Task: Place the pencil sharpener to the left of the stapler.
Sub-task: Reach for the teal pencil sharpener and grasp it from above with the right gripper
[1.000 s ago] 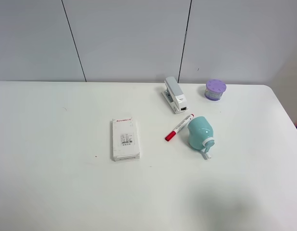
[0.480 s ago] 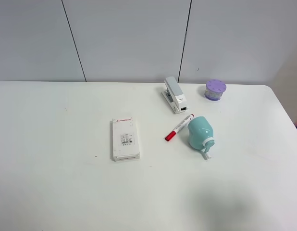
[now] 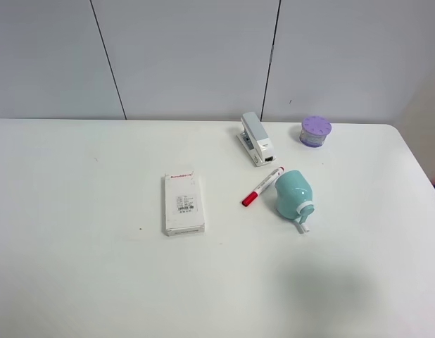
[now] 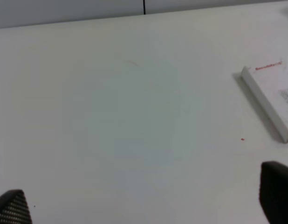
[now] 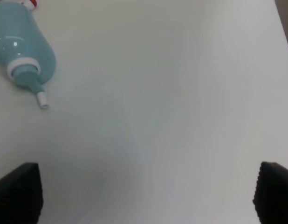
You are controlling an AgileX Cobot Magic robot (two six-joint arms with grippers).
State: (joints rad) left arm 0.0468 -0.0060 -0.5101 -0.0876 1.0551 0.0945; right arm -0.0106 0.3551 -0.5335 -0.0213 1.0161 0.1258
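Observation:
The mint-green pencil sharpener [image 3: 293, 196] lies on its side on the white table, its white crank handle [image 3: 303, 224] pointing toward the front edge. The grey-white stapler [image 3: 256, 139] lies behind it and slightly to the left. In the right wrist view the sharpener [image 5: 23, 44] lies well ahead of my right gripper [image 5: 144, 196], whose dark fingertips [image 5: 18, 191] stand wide apart and open over bare table. My left gripper [image 4: 144, 205] is open too, with nothing between its fingers. Neither gripper shows clearly in the exterior view.
A red-capped white marker [image 3: 262, 186] lies touching or almost touching the sharpener's left side. A purple-lidded jar [image 3: 315, 132] stands at the back right. A flat white box [image 3: 183, 203] lies mid-table; the left wrist view shows it [image 4: 270, 100] ahead of that gripper.
No object has moved. A thin dark sliver has appeared at the right edge of the exterior view.

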